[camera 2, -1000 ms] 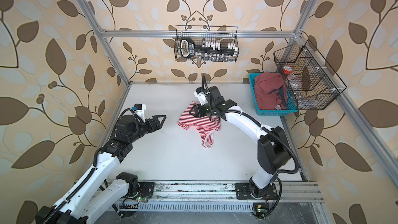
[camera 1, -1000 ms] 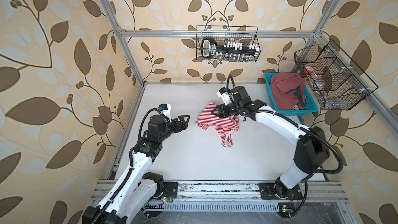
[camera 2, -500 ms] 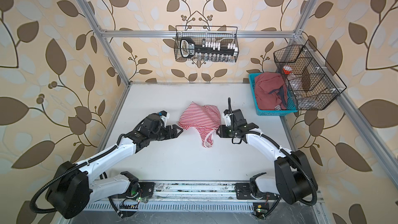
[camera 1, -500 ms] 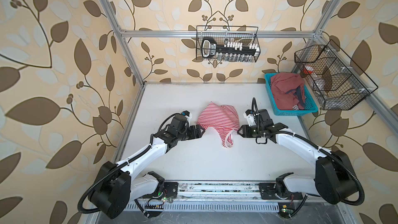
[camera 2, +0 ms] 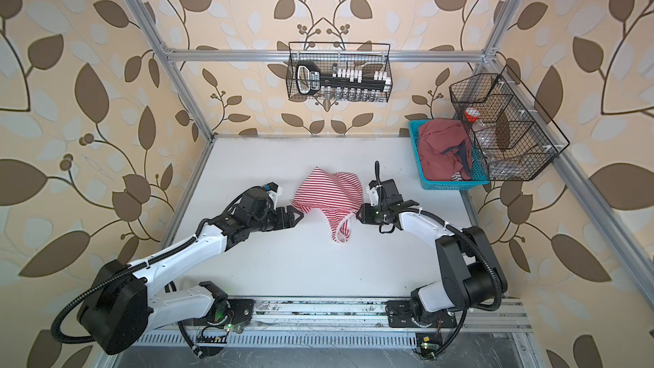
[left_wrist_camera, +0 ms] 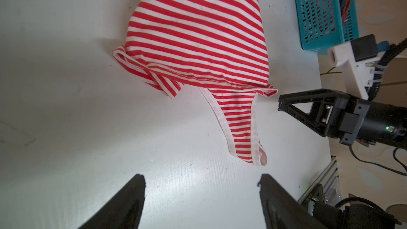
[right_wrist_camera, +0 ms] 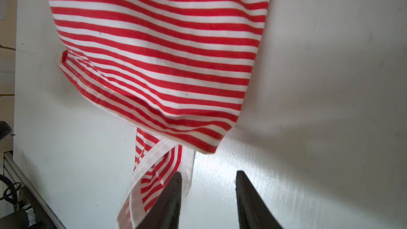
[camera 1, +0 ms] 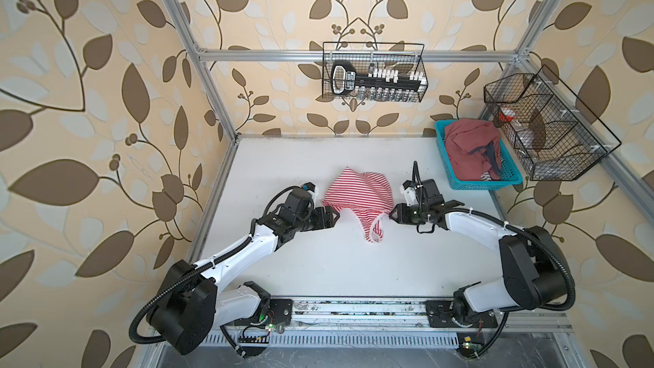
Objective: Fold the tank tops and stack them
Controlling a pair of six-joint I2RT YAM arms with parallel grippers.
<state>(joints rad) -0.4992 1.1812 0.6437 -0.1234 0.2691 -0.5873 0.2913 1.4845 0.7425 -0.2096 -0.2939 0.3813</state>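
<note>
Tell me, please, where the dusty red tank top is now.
In both top views the dusty red tank top lies crumpled in the teal basket at the far right, beside the wire rack.

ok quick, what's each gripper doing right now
left gripper: open wide, empty, close to the striped top.
right gripper: open partway, nothing between its jaws, right at the top's edge.
</note>
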